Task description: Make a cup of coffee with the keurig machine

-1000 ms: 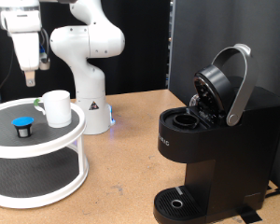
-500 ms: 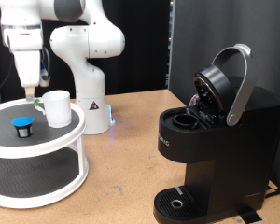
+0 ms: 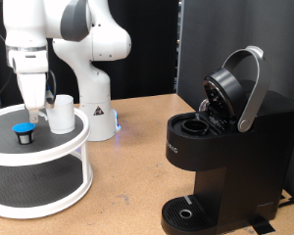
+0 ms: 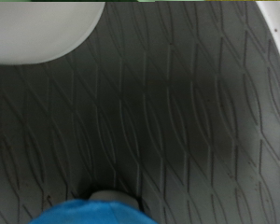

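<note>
White plastic and black matting set the scene: a two-tier round stand [image 3: 59,157] at the exterior view's left carries the cup [image 3: 61,114] and a small dark pod [image 3: 25,132] with a blue top, the two near each other on the upper shelf. The gripper [image 3: 33,111] hangs just above the shelf, between pod and cup and closer to the pod; whether its fingers are apart or together cannot be told, since neither view shows them clearly.

The keurig machine [image 3: 225,147] stands well apart at the exterior view's right, its lid raised and its pod chamber visibly empty, with nothing on the drip tray. Judging by this, the step in hand is picking up the pod, and that calls for settling the fingers squarely around its small body without nudging the cup beside it.

The wrist view adds what the exterior cannot: the ribbed black mat [image 4: 168,112] close up, the blue pod top [image 4: 93,211] at the frame's edge, and a white curve, probably the cup [image 4: 37,33]. Only the exterior view shows the machine.
</note>
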Action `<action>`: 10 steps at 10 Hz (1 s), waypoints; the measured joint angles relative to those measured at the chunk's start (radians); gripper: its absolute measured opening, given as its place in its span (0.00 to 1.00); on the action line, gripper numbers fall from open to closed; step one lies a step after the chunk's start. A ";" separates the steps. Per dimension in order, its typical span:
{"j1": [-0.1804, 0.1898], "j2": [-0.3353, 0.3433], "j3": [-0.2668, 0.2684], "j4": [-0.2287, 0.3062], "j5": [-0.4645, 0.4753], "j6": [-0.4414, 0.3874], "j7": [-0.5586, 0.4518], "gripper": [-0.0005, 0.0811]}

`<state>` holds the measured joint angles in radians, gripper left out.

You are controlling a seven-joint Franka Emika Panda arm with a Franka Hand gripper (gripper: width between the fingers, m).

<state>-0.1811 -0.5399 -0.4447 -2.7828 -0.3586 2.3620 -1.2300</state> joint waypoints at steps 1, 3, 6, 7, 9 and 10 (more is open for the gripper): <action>-0.001 0.009 -0.001 -0.001 0.000 0.005 -0.002 0.99; -0.002 0.015 -0.010 -0.001 0.000 0.005 -0.012 0.99; -0.009 0.021 -0.020 -0.003 -0.005 0.033 -0.015 0.99; -0.013 0.031 -0.020 -0.007 -0.016 0.057 -0.009 0.99; -0.021 0.069 -0.018 -0.011 -0.043 0.100 0.008 0.99; -0.021 0.089 -0.018 -0.011 -0.046 0.118 0.009 0.99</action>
<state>-0.2022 -0.4509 -0.4626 -2.7943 -0.4049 2.4804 -1.2215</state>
